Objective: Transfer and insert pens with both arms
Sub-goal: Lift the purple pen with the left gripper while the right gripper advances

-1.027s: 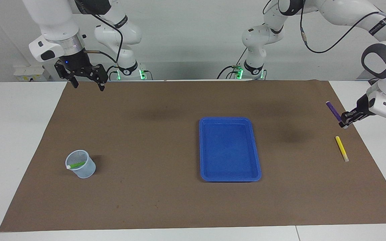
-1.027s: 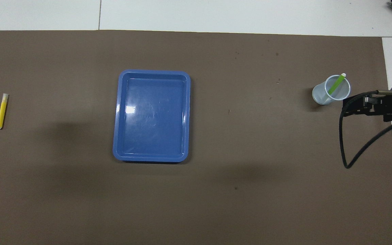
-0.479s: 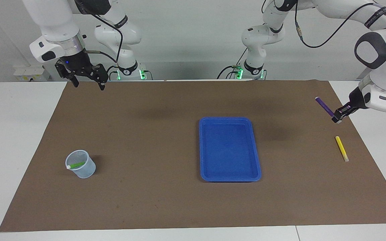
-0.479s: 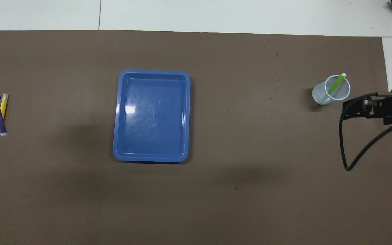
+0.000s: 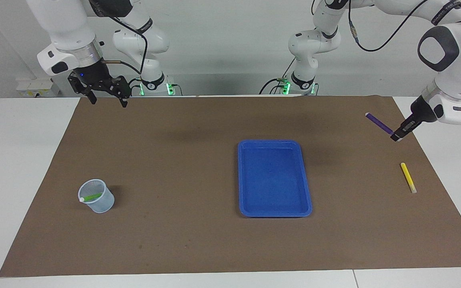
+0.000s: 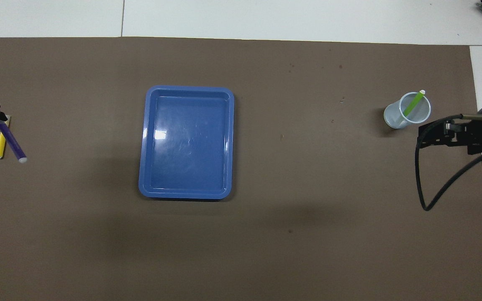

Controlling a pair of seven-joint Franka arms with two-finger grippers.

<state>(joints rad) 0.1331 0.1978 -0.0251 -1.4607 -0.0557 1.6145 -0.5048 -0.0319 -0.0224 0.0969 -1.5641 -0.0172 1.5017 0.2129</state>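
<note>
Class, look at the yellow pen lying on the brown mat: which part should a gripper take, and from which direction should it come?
Probably the middle of the yellow pen, from straight above. It lies flat on the brown mat with bare mat all around it, so the fingers can drop on either side of its slim barrel, set across its length. The left gripper is over that end, but is shut on the purple pen.

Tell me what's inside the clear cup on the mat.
The clear cup holds the green pen, leaning with its whitish end over the rim. Its lower tip is blurred by the cup wall; nothing else shows inside.
</note>
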